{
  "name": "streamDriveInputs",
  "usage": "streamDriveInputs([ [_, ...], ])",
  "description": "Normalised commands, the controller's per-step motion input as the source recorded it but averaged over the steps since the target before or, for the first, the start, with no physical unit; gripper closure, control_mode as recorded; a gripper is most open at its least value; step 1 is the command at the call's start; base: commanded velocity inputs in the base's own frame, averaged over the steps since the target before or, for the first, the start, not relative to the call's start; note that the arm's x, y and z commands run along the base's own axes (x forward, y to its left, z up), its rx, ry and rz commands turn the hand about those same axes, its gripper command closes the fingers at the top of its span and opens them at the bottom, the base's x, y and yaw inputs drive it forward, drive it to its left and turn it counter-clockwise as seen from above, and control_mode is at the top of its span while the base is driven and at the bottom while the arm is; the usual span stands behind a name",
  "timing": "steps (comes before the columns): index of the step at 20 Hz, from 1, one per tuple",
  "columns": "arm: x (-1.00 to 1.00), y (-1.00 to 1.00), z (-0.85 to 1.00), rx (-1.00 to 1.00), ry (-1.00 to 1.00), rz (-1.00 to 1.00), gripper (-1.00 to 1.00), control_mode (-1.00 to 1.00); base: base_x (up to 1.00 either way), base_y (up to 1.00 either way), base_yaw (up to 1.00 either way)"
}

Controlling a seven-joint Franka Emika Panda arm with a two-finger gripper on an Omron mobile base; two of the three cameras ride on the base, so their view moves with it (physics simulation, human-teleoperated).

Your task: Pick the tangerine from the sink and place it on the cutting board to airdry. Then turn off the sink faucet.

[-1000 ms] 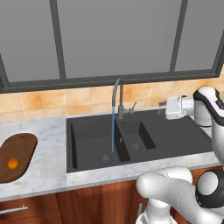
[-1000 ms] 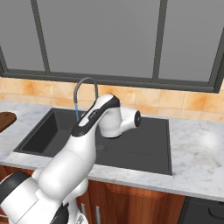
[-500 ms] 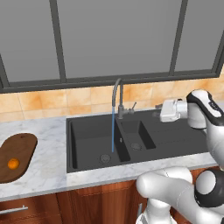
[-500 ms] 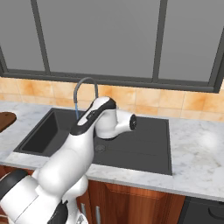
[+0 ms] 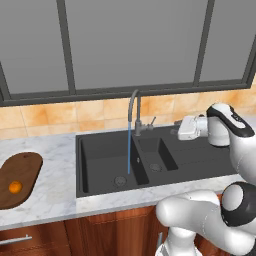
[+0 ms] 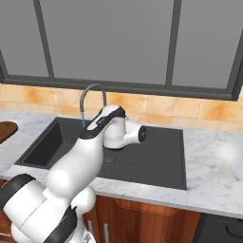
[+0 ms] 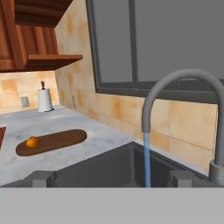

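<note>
— How is the arm being held?
— It is being extended level, elbow bent, with the gripper (image 5: 176,129) being pointed leftward from the robot's right side.
— And the fingers?
— Two dark fingertips (image 7: 43,178) are being shown spread well apart, with nothing being gripped between them.

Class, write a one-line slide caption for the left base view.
Tangerine rests on cutting board; faucet runs; hand nears its lever.
</note>
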Motion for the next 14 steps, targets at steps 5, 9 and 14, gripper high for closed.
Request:
streamDriveInputs([
  [5,0.35,-0.08,0.0,0.0,0.0,0.0,-1.0,-1.0,0.0,0.0,0.0],
  [9,0.32,-0.18,-0.02,0.01,0.0,0.0,-1.0,-1.0,0.0,0.0,0.0],
  [14,0.24,-0.12,-0.18,0.01,0.0,0.0,-1.0,-1.0,0.0,0.0,0.0],
])
